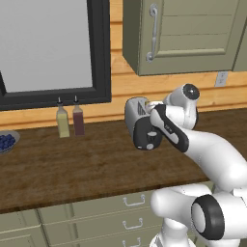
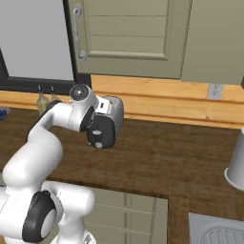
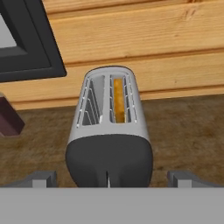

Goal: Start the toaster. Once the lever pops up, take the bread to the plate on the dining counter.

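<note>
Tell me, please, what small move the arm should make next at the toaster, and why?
Probably ease the open gripper down and forward onto the lever. In the hand view the toaster sits centred between the spread fingertips, the bread already stands in one slot, and the pale lever shows low on the black end face, so pressing it seems the next step.

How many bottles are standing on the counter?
2. A pale yellow bottle and a dark red bottle stand side by side below the window, left of the toaster.
</note>
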Tool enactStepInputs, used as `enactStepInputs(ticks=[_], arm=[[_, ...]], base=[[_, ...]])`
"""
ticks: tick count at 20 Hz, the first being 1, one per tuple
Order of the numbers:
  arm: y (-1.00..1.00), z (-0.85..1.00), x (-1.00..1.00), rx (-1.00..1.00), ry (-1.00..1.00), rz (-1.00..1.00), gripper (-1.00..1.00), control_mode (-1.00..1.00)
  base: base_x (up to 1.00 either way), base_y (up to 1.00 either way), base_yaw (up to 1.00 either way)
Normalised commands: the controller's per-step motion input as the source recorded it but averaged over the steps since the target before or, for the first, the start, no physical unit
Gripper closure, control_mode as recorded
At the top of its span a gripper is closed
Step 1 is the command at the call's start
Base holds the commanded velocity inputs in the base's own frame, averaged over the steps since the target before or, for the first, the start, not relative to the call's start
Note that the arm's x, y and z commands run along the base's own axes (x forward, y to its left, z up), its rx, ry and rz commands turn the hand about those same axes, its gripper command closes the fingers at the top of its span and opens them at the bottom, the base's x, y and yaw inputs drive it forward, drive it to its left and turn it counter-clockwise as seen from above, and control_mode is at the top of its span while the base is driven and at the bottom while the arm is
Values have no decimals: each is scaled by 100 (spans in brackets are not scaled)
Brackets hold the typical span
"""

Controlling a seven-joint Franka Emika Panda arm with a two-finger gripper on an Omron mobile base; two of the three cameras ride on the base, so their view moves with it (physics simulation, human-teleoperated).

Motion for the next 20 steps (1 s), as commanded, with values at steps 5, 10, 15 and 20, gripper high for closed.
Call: enactStepInputs(ticks=[5, 10, 15, 20], arm=[[-12, 0, 1, 0, 0, 0, -100, -100], [-2, 0, 9, 0, 0, 0, -100, -100], [0, 8, 37, 0, 0, 0, -100, -100], [0, 12, 21, 0, 0, 0, -100, -100]], base=[[0, 0, 0], [0, 0, 0], [0, 0, 0], [0, 0, 0]])
